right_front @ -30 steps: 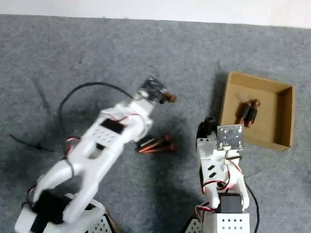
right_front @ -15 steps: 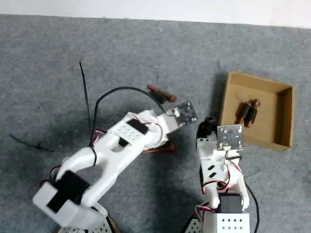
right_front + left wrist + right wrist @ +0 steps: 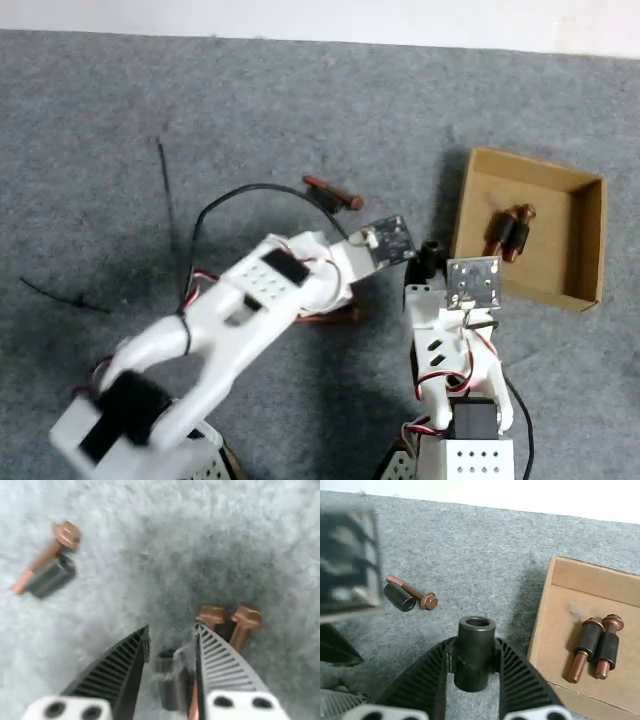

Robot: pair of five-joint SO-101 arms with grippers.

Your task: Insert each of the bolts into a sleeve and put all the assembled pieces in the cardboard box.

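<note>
A dark sleeve (image 3: 475,655) stands upright, clamped between the ribbed fingers of the right claw (image 3: 474,647), with its open bore facing up. In the high view it sits right of centre, just left of the cardboard box (image 3: 560,255). The box lies at the right of the frame on the grey tabletop (image 3: 120,110). Inside it, two assembled pieces (image 3: 510,232) lie side by side and touching, each a copper bolt pushed through a dark sleeve. Near the centre of the high view, above both arms, a loose bolt (image 3: 417,595) lies flat with a second sleeve (image 3: 399,596) right against it, beside the shaft rather than around it. The left claw (image 3: 172,629) hangs low over the tabletop with its jaws apart. A third sleeve (image 3: 170,680), blurred, lies between them close to one finger; whether it touches cannot be told. Two bolts (image 3: 245,625) lie together just past that finger, heads side by side, and in the high view they peek out from under the left arm, below centre. A black cable (image 3: 230,195) loops from that arm across the tabletop.
</note>
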